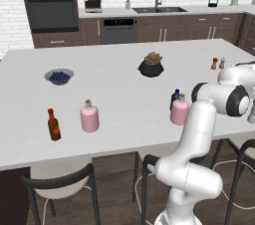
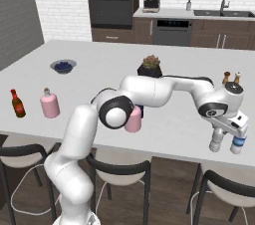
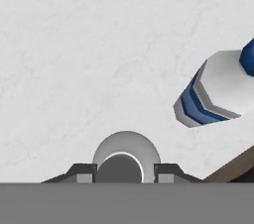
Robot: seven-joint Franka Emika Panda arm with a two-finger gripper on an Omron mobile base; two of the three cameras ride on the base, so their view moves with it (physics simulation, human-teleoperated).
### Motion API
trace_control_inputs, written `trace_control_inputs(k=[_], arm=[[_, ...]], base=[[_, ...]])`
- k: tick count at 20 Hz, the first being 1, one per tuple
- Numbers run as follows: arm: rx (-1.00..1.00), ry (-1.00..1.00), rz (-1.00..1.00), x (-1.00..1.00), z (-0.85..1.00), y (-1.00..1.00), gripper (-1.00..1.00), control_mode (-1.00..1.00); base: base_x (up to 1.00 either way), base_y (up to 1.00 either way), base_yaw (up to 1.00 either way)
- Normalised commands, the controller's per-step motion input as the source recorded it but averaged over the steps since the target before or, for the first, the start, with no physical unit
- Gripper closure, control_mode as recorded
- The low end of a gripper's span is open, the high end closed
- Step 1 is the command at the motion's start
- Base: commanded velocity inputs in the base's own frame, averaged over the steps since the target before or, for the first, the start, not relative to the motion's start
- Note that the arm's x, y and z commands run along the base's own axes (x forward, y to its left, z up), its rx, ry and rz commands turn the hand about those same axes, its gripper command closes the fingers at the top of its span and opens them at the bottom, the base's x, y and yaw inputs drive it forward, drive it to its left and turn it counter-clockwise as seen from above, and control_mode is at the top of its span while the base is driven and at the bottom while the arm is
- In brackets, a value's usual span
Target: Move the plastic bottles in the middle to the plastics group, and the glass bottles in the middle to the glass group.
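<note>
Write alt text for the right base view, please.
A white robot arm reaches right across a pale kitchen island, its tool closed on a small clear-grey bottle beside a blue-banded bottle. At far left stand a pink flask and a red-brown sauce bottle.

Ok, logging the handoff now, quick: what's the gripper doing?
Gripper: shut on the clear-grey plastic bottle, upright at the counter edge beside a blue-banded bottle.
</note>
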Motion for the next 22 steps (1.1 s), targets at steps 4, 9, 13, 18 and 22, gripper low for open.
trace_control_inputs(k=[4, 9, 13, 18, 22], arm=[[-0.04, -0.05, 0.0, 0.04, -0.27, 0.0, 1.0, -1.0], [-0.08, -0.02, 0.0, 0.0, 0.0, 0.08, 1.0, -1.0], [-0.1, -0.02, 0.0, 0.0, -0.01, 0.21, 1.0, -1.0], [-0.01, 0.0, 0.0, 0.0, -0.07, 0.03, 1.0, -1.0], [0.0, 0.0, 0.0, 0.0, 0.0, 0.0, 1.0, -1.0]], base=[[0.0, 0.0, 0.0], [0.0, 0.0, 0.0], [0.0, 0.0, 0.0], [0.0, 0.0, 0.0], [0.0, 0.0, 0.0]])
